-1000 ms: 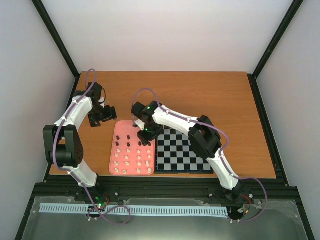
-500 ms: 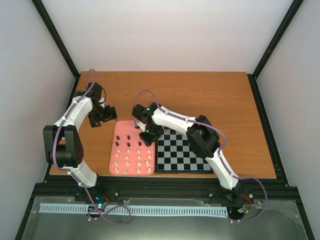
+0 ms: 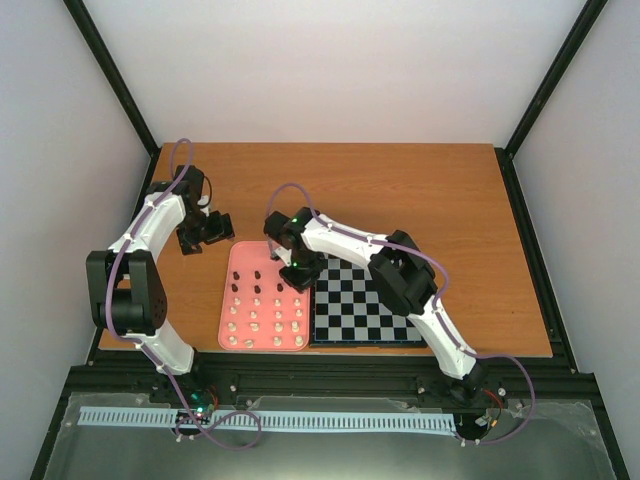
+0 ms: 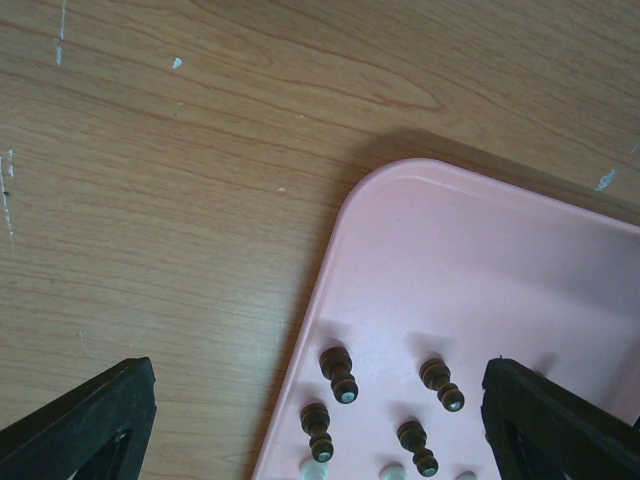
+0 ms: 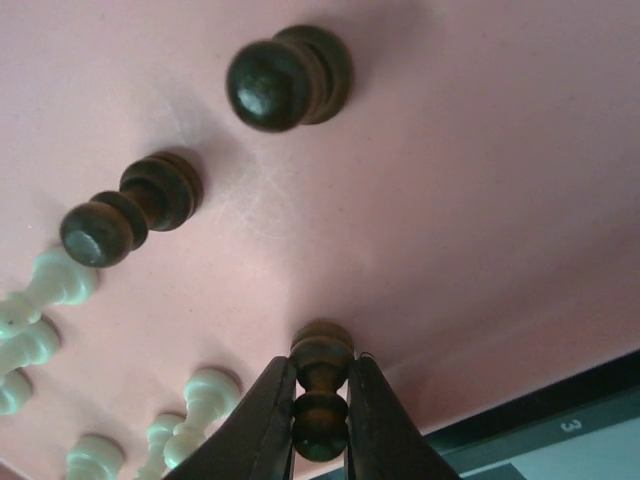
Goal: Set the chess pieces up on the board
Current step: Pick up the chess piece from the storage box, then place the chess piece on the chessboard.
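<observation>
The chess pieces stand in rows on a pink tray, dark ones at the far end and cream ones nearer. The board lies right beside the tray. My right gripper is low over the tray's far right part. In the right wrist view the right gripper is shut on a dark piece that stands upright on the tray. My left gripper hovers open left of the tray's far corner, and its wide-spread fingers frame several dark pieces.
Two more dark pieces and a row of cream pieces stand close around the held one. The board's black border lies just past the tray's rim. Bare wooden table stretches behind the tray and the board.
The right gripper's jaws have closed on the dark piece, and its wrist settled slightly lower over the tray. The left arm has not moved.
</observation>
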You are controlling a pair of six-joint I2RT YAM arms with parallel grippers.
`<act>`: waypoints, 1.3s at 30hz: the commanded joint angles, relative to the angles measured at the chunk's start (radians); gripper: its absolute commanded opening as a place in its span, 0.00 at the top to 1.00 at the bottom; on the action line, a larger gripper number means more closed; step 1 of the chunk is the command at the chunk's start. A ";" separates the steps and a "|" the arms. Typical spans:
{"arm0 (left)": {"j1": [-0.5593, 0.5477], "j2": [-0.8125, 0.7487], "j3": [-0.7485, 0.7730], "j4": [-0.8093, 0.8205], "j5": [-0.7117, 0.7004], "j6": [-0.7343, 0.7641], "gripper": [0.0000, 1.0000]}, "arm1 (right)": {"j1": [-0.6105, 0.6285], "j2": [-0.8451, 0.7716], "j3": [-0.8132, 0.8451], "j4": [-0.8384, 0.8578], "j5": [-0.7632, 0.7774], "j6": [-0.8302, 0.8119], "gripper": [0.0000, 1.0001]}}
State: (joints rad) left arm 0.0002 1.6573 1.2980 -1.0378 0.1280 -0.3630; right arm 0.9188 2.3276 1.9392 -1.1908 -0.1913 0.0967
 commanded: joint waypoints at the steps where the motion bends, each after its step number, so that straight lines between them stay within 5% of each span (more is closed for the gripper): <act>1: 0.000 -0.016 0.005 0.016 0.012 0.005 0.00 | 0.005 0.007 0.039 -0.022 0.029 -0.007 0.94; 12: 0.000 -0.013 0.019 0.005 0.005 0.008 0.00 | -0.031 -0.108 0.048 -0.067 0.080 0.005 0.97; 26: 0.000 -0.008 0.008 0.014 0.012 0.006 0.00 | -0.273 -0.448 -0.420 0.043 0.113 0.075 0.97; 39: 0.001 -0.005 0.010 0.009 0.009 0.009 0.00 | -0.470 -0.486 -0.559 0.133 0.197 0.055 0.97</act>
State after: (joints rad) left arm 0.0002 1.6577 1.2980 -1.0367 0.1329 -0.3626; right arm 0.4805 1.8820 1.4006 -1.0954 -0.0360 0.1654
